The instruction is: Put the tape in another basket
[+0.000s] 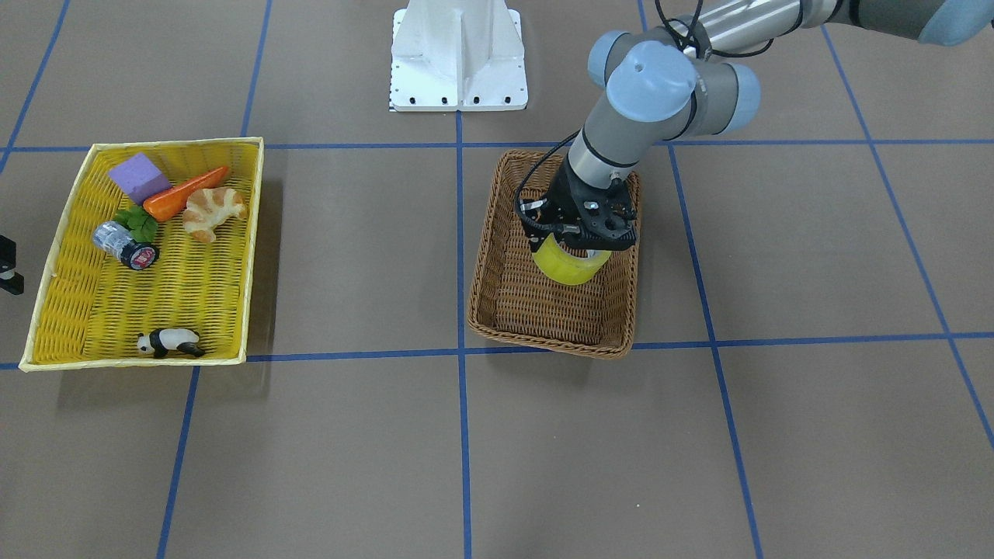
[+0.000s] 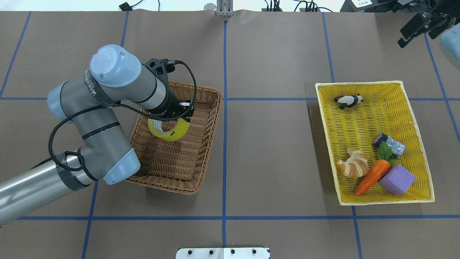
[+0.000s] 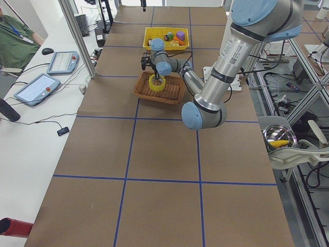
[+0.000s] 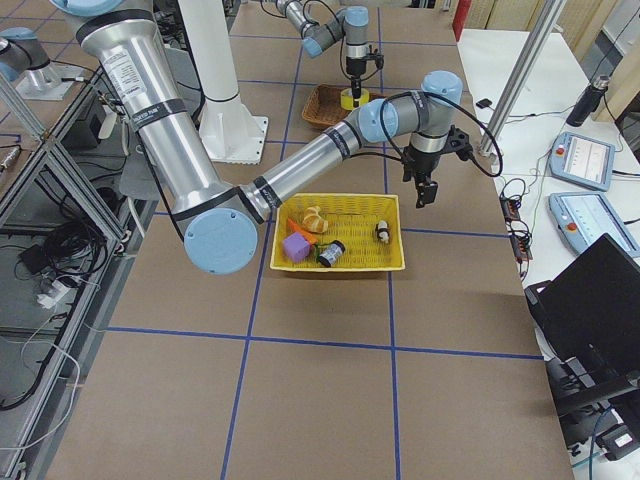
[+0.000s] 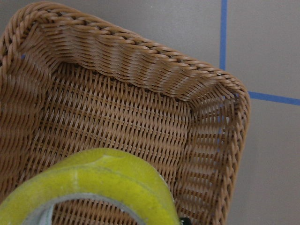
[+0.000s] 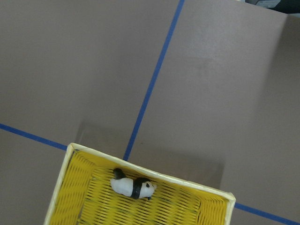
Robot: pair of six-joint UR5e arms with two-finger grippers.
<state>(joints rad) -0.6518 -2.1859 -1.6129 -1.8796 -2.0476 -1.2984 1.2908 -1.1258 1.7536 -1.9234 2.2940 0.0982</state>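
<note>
The yellow tape (image 1: pixel 571 268) is a ring with a grey-white core, tilted on edge over the brown wicker basket (image 1: pixel 543 338). My left gripper (image 1: pixel 578 241) is shut on its upper rim and holds it at about the basket's rim height. The overhead view shows the tape (image 2: pixel 169 133) under the left gripper (image 2: pixel 171 117), over the far half of the basket (image 2: pixel 169 187). The left wrist view shows the tape (image 5: pixel 103 173) close below the camera, with the basket's corner (image 5: pixel 140 56) behind it. My right gripper (image 2: pixel 418 27) is open and empty, beyond the yellow tray.
The shallow yellow tray (image 2: pixel 359 86) stands on the robot's right. It holds a panda figure (image 2: pixel 348 101), a croissant (image 2: pixel 354 163), a carrot (image 2: pixel 372 176), a purple block (image 2: pixel 397 180) and a small silver cylinder (image 2: pixel 391 144). Blue tape lines cross the brown table.
</note>
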